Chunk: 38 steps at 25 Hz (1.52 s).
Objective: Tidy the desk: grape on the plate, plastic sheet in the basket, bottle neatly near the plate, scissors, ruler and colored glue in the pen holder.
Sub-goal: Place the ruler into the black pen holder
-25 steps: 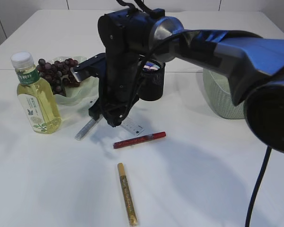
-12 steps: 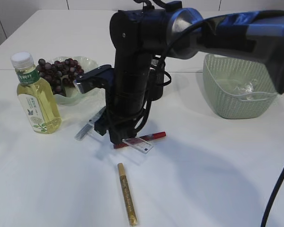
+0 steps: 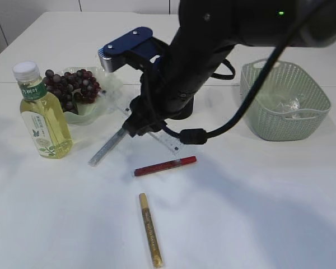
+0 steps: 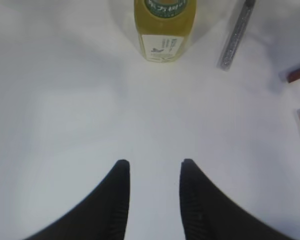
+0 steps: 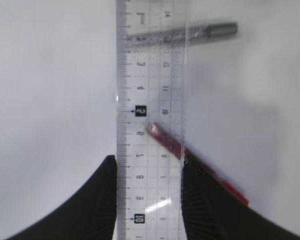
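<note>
A: From the exterior view, what's on the table?

B: The right arm reaches across the middle, its gripper [image 3: 148,130] carrying a clear ruler [image 3: 167,140] lifted off the white table [image 3: 257,213]. The bottle [image 3: 41,111] of yellow drink stands upright at the left, just beside the glass plate [image 3: 95,109] holding the grapes [image 3: 70,87]. A silver glue pen [image 3: 105,148], a red glue pen [image 3: 165,166] and a gold glue pen [image 3: 150,230] lie on the table. The black pen holder [image 3: 182,109] sits mostly hidden behind the arm. The green basket [image 3: 283,101] at the right holds the crumpled plastic sheet [image 3: 288,105].

A: And the left wrist view?

B: The left gripper [image 4: 152,172] hangs over bare table, fingers spread with nothing between them. The bottle [image 4: 165,27] is ahead, the silver pen [image 4: 236,35] to its right.

A: The right wrist view?

B: The right gripper [image 5: 149,172] pinches the ruler [image 5: 149,100] by its long edges. Through it show the red pen [image 5: 190,160] and the silver pen [image 5: 190,34].
</note>
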Each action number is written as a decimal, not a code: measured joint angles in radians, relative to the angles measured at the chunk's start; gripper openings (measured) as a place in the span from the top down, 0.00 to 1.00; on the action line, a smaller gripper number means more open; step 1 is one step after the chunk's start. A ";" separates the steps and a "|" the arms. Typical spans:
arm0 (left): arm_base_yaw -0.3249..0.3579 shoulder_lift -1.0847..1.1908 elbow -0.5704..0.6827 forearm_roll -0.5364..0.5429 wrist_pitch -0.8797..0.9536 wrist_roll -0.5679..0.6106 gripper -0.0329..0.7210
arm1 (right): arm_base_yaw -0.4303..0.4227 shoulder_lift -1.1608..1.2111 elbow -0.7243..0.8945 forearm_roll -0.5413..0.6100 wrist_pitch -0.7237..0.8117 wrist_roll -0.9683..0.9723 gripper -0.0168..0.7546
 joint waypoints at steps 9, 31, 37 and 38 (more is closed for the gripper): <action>0.000 0.000 0.000 0.000 -0.003 0.002 0.63 | -0.070 -0.091 0.125 -0.036 -0.412 -0.002 0.58; 0.000 0.000 0.000 0.000 -0.116 0.002 0.63 | -0.203 0.103 0.106 0.030 -1.211 -0.002 0.58; 0.000 0.000 0.000 0.000 -0.168 0.002 0.63 | -0.240 0.227 0.006 0.086 -1.234 -0.002 0.58; 0.000 0.000 0.000 0.000 -0.175 0.002 0.63 | -0.242 0.249 -0.016 0.092 -1.234 -0.002 0.58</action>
